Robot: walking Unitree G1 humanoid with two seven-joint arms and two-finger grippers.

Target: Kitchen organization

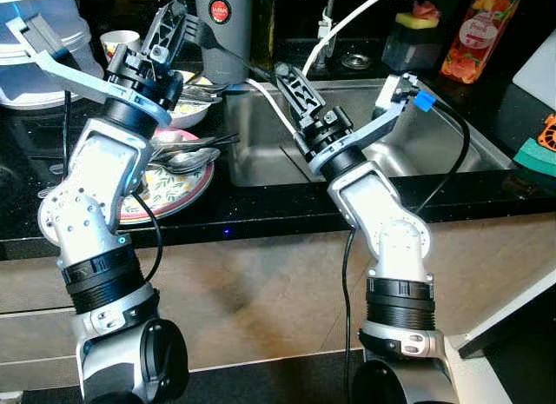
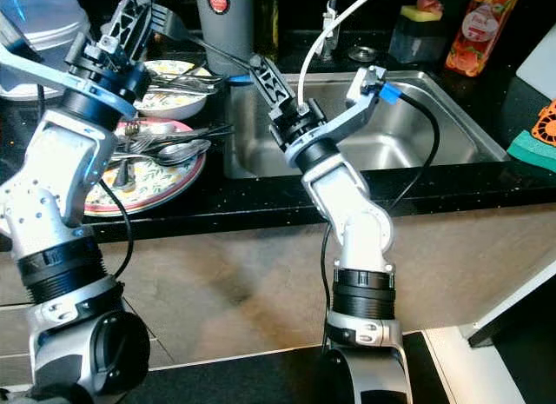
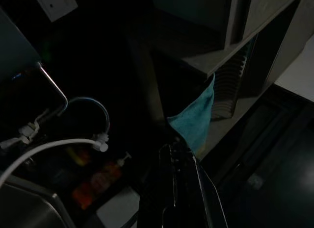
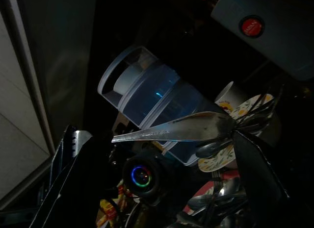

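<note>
Steel fork (image 4: 181, 127) across right jaws.

Left arm (image 1: 91, 204): silver-grey cast shell, ribbed black joint collar, black round joint housing at 6 o'clock, thin black cable looped alongside.
Right arm (image 1: 391, 239): same silver shell, black ribbed collar, black cable, blue tag on wrist bracket.
Grippers: long black latticed fingers (image 1: 295, 91).

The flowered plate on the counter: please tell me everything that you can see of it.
The plate is round, looks ceramic, and has a flower pattern and a pink rim. It lies flat on the black counter, to the left of the steel sink. Several spoons and forks lie on it. The left arm hides part of it.
</note>
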